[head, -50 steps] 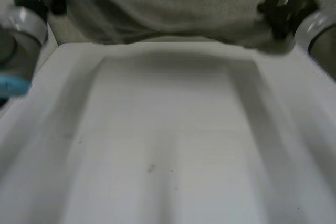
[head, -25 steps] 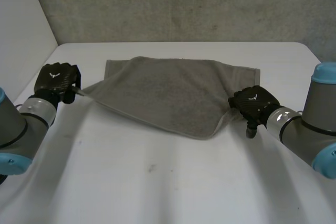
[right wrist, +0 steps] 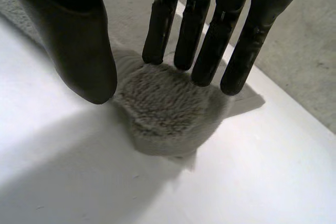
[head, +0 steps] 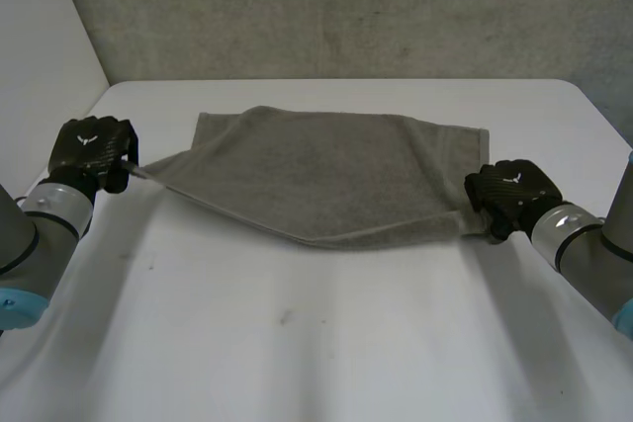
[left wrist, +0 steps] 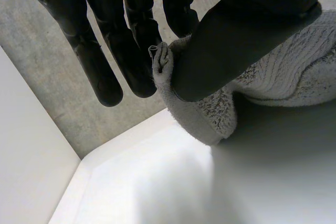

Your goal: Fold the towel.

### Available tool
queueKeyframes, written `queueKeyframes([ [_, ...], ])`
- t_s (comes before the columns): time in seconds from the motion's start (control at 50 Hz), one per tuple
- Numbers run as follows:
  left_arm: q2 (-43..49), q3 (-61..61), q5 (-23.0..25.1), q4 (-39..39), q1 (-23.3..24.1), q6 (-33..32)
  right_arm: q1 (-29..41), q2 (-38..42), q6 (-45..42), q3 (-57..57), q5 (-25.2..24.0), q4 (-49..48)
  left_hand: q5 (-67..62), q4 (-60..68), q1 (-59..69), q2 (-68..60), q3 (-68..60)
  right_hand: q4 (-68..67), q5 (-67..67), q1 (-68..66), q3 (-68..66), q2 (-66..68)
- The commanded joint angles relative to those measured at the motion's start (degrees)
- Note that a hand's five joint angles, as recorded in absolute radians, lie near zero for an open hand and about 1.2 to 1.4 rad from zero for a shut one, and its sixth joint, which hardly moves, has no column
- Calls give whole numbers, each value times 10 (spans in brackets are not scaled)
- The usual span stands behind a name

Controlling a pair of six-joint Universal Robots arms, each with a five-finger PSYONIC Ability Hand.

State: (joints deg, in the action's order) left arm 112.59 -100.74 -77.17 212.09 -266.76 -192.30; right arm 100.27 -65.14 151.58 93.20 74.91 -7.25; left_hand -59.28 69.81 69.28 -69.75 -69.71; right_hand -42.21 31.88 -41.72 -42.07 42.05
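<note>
While held wide apart, left hand point(head: 91, 148) fingers point(left wrist: 134, 51) pinch a towel point(head: 316, 170) corner, right hand point(head: 509, 190) fingers point(right wrist: 205, 40) are partly open at another.

Head camera sits high behind the 2 arms, facing down across the white table point(head: 326, 343) to the grey wall point(head: 346, 7). Left wrist camera, very close, looks along the left hand point(left wrist: 131, 51). Right wrist camera does likewise along the right hand point(right wrist: 214, 40). Each shares 1 towel point(head: 316, 175) corner with the head view.

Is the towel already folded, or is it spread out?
Spread out, not folded: the towel lies open on the table, one near corner pinched by the left hand, the other at the partly open right hand.
</note>
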Motion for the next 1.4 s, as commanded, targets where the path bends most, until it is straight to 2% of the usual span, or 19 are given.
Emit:
queueKeyframes([
  [0.02, 0, 0, 0, 3, 0, 0, 3, -4, -8, 2, 9, -11, -107, 102, 107, -103, -103, 256, -253, 251, 255, -254],
  [0.08, 0, 0, 0, 3, 0, 0, 5, -7, -28, 10, 15, -18, -107, 102, 107, -103, -103, 190, -187, 185, 189, -189],
  [0.12, 0, -1, 0, 3, 0, 0, 6, -8, -41, 14, 16, -22, -107, 102, 107, -103, -103, 203, -200, 199, 202, -202],
  [0.16, -1, -1, 0, 3, 0, 0, 9, -4, -65, 19, 17, -24, -107, 102, 107, -103, -103, 284, -281, 279, 282, -282],
  [0.22, -1, 0, 0, 3, -1, 1, 9, -1, -84, 24, 20, -29, -107, 102, 107, -103, -103, 289, -286, 284, 288, -288],
  [0.56, -4, -1, 1, 2, -10, 1, 9, 28, -88, -15, 31, -56, -107, 102, 107, -103, -103, 249, -246, 244, 247, -247],
  [0.66, -5, 0, 1, 2, -13, 1, 9, 42, -89, -36, 30, -42, -107, 102, 107, -103, -103, 168, -165, 163, 167, -167],
  [0.78, -8, -1, 4, 1, -18, 0, 9, 65, -88, -72, 25, 27, -107, 102, 107, -103, -103, 3, 0, -2, 2, -2],
  [0.82, -11, -2, 5, -2, -17, 0, 8, 71, -83, -86, 23, 63, -107, 102, 107, -103, -103, -127, 130, -132, -129, 129],
  [0.88, -14, -5, 5, -4, -18, -1, 7, 71, -82, -90, 22, 76, -107, 102, 107, -103, -103, -210, 214, -215, -212, 212],
  [0.9, -17, -10, 5, -4, -17, -2, 5, 69, -81, -90, 20, 86, -107, 102, 107, -103, -103, -307, 310, -312, -308, 308],
  [0.92, -20, -17, 7, -4, -17, -3, 2, 63, -81, -89, 20, 94, -107, 102, 107, -103, -103, -377, 380, -382, -379, 379],
  [1.08, -60, -61, 9, -5, -17, -8, -34, -10, -70, -44, 13, 112, -107, 102, 107, -103, -103, -378, 381, -383, -379, 379],
  [1.24, -177, -147, 16, -44, -48, -25, -97, -126, -90, 12, -64, 195, -107, 102, 107, -103, -103, -378, 381, -383, -379, 379],
  [1.28, -243, -183, 48, -76, -68, -54, -135, -174, -116, 27, -101, 246, -107, 102, 107, -103, -103, -378, 381, -383, -379, 379],
  [1.3, -243, -183, 48, -76, -68, -54, -135, -174, -117, 27, -101, 246, -107, 102, 107, -103, -103, -378, 381, -383, -379, 379],
  [1.34, -293, -207, 92, -104, -92, -76, -179, -218, -153, 33, -136, 277, -107, 102, 107, -103, -103, -378, 381, -383, -379, 379],
  [1.36, -294, -207, 92, -104, -92, -76, -179, -218, -154, 33, -136, 277, -107, 102, 107, -103, -103, -378, 381, -383, -379, 379],
  [1.4, -313, -213, 133, -122, -104, -81, -208, -233, -184, 21, -157, 284, -107, 102, 107, -103, -103, -378, 381, -383, -379, 379],
])
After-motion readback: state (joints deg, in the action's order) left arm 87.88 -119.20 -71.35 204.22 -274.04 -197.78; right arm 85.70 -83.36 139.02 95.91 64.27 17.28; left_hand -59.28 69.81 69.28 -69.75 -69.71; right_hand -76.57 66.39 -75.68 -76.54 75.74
